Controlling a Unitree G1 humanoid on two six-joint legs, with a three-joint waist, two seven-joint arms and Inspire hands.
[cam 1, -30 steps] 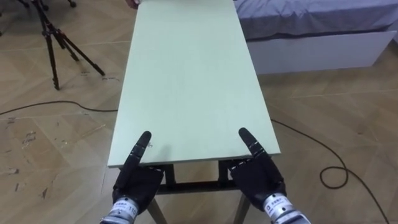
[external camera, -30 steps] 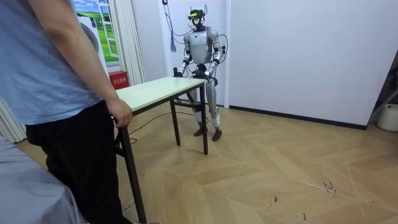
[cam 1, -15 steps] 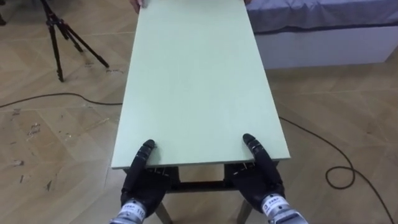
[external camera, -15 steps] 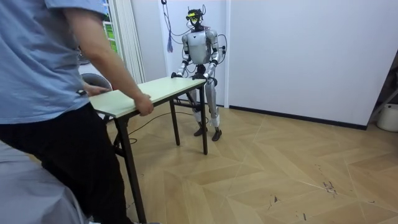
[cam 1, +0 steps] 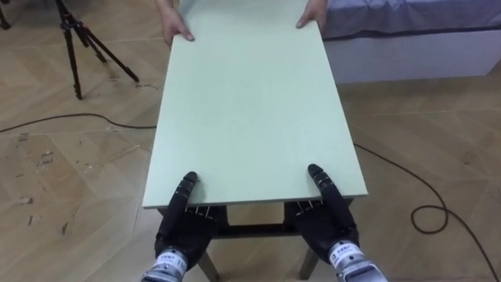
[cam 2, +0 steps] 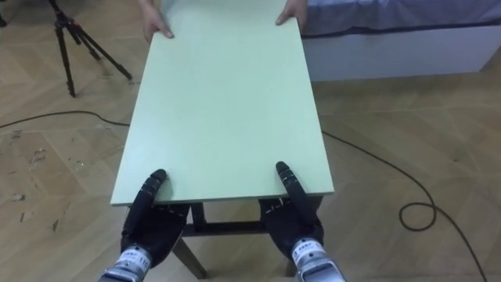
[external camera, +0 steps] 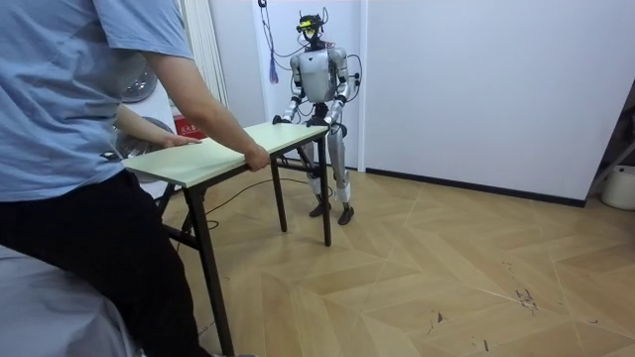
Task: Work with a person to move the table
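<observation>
The pale green table [cam 1: 250,117] stands lengthwise in front of me, its near short end at my waist. My left hand [cam 1: 182,223] is at the near left corner and my right hand [cam 1: 329,218] at the near right corner. On each, the thumb lies straight along the top of the board while the palm sits below the edge. What goes on under the board is hidden, so I cannot tell how firmly either hand has closed.

At the far end a person [external camera: 79,149] in a blue shirt and dark trousers leans in. The person's hands [cam 1: 174,27] rest on the two long side edges, a little in from the far corners. A black tripod [cam 1: 78,39] stands on the wooden floor [cam 1: 70,157] to the far left. A bed [cam 1: 407,47] with a grey cover lies to the far right. A dark cable [cam 1: 70,121] runs across the floor on the left.
</observation>
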